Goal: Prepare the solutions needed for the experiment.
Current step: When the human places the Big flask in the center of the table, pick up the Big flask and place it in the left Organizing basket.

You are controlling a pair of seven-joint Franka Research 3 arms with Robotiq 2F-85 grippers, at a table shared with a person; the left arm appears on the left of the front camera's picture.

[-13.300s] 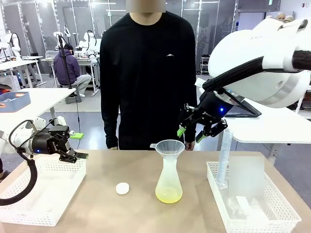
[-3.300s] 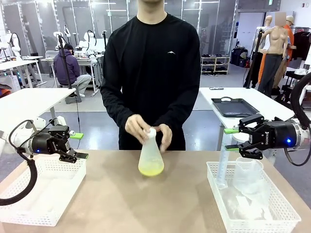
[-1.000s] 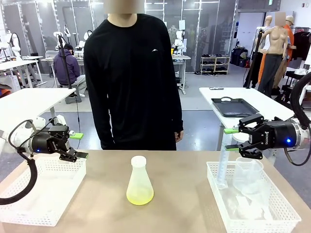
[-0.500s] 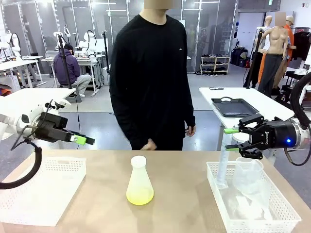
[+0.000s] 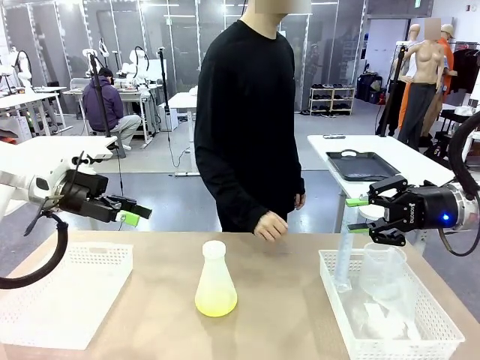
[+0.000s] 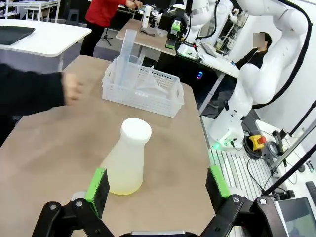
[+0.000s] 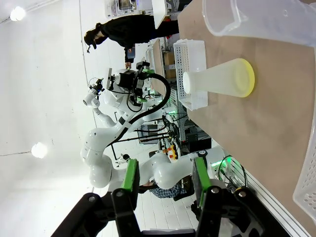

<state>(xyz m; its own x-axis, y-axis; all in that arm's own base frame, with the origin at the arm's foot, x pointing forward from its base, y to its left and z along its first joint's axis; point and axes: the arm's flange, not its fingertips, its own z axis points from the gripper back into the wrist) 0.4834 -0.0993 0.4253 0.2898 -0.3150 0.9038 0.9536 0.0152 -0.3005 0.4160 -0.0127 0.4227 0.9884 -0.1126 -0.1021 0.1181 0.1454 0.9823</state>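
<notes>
A capped conical flask [image 5: 214, 271] stands at the table's middle, and the solutions [image 5: 216, 304] form a shallow pale yellow layer at its bottom. My left gripper [image 5: 132, 214] hangs open above the left basket's far edge, well left of the flask and pointing toward it. In the left wrist view the flask [image 6: 126, 160] stands ahead of the open left gripper [image 6: 157, 186], apart from it. My right gripper [image 5: 358, 215] hovers open above the right basket with nothing held. In the right wrist view the flask [image 7: 217, 79] lies far beyond the right gripper [image 7: 165, 177].
A white basket [image 5: 64, 296] sits at the table's left. The right basket [image 5: 439, 330] holds a tall measuring cylinder [image 5: 343, 255] and clear plasticware [image 5: 381, 266]. The person stands at the far side, one hand [image 5: 270, 225] over the table's far edge.
My left gripper has risen a little above the left basket and swung toward the flask. The person has stepped to the right and brought a hand over the table. The right arm has moved sideways.
</notes>
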